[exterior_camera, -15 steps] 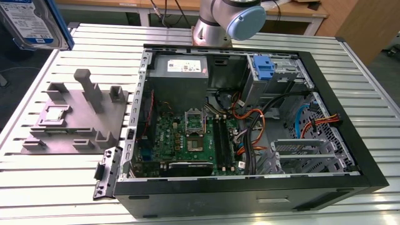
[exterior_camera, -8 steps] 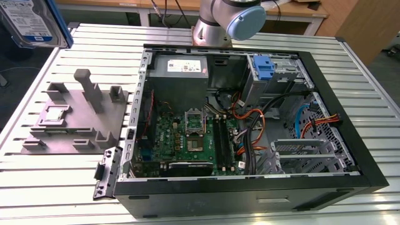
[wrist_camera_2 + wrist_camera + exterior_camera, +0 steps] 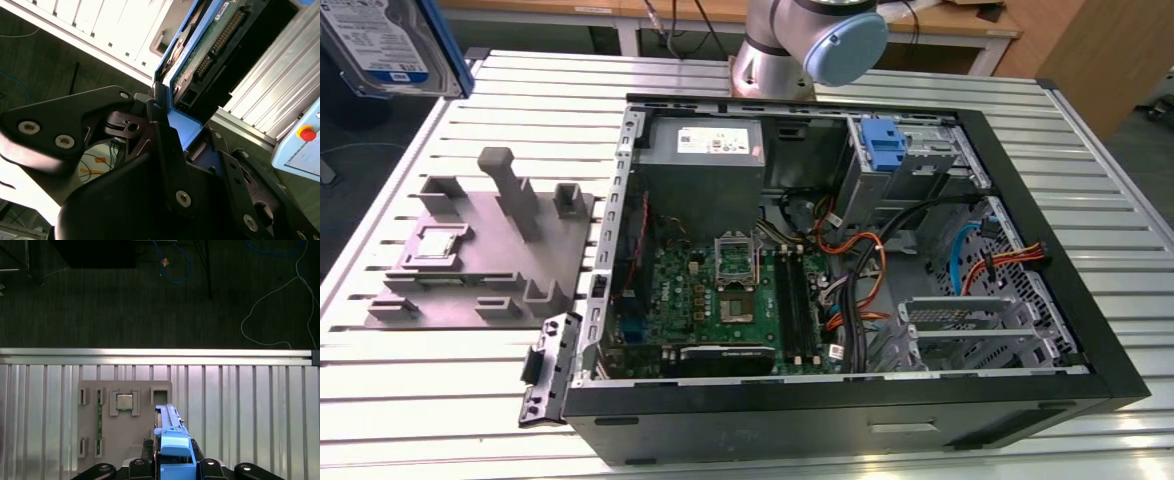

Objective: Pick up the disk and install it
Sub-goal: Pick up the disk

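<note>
Disk: the disk [image 3: 380, 45], a flat silver-grey hard drive with a white-and-blue label and a blue plastic carrier frame, hangs in the air over the worktop's far corner on the exterior view's left, touching nothing below it.
Tool: your black two-finger gripper [image 3: 189, 134] is clamped on the disk. Its fingers [image 3: 167, 145] seem to press the blue frame from both sides, though the far one is partly hidden.
Worktop: you have a slatted metal worktop [image 3: 454, 400] carrying everything else.
Under the disk: the grey plastic stand with upright posts [image 3: 480, 270] lies near the worktop's edge on the exterior view's left. In the first wrist view a small square chip [image 3: 124, 402] sits in one of its pockets.
Case: the open black computer case [image 3: 854, 410] lies toward the exterior view's right, well apart from the disk, with the stand between them.
Inside the case: a grey power-supply box with a white sticker [image 3: 707, 145], a green motherboard [image 3: 720, 290], loose orange cables [image 3: 867, 260] and a blue carrier in the drive bay [image 3: 887, 150].
Arm base: the grey arm base [image 3: 774, 60] stands at the worktop's far edge, behind the case.
</note>
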Available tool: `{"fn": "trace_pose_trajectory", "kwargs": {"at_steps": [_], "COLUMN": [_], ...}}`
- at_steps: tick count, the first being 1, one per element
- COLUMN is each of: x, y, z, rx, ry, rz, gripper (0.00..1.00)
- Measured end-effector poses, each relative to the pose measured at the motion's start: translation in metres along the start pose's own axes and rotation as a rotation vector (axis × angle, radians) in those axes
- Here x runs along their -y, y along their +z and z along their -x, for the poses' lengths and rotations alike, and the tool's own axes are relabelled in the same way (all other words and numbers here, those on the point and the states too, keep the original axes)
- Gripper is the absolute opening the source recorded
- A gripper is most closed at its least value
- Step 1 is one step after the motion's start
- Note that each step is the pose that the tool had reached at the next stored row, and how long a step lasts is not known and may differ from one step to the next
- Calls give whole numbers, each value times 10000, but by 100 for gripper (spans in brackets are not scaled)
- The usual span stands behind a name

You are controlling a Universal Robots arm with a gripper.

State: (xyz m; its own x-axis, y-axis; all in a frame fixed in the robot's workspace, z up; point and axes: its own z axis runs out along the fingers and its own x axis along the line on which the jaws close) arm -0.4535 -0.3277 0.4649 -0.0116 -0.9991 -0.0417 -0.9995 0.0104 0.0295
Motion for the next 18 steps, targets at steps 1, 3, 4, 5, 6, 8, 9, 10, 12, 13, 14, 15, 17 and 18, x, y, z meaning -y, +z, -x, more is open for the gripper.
{"fn": "trace_pose_trajectory", "kwargs": {"at_steps": [1, 3, 4, 5, 6, 8, 9, 10, 12, 13, 14, 15, 17, 18], "x": [0, -1, -1, -1, -1, -2, -2, -2, -3, -3, -3, -3, -4, -4], "y": [-5, -17, -24, -32, -40, -57, -66, -74, -85, -90, -94, -100, -120, -132], "z": [0, 1, 1, 1, 2, 2, 3, 3, 4, 4, 4, 4, 5, 5], "rx": [0, 1, 0, 0, 0, 1, 1, 0, 1, 0, 0, 0, 0, 0], "ry": [0, 0, 0, 0, 0, 0, 0, 0, 0, 0, 0, 0, 0, 0], "rz": [-1, -1, -1, -1, 0, -1, -1, -1, -1, -1, -1, -1, 0, -1], "gripper": [37, 37, 37, 37, 37, 37, 37, 37, 37, 37, 37, 37, 37, 37]}}
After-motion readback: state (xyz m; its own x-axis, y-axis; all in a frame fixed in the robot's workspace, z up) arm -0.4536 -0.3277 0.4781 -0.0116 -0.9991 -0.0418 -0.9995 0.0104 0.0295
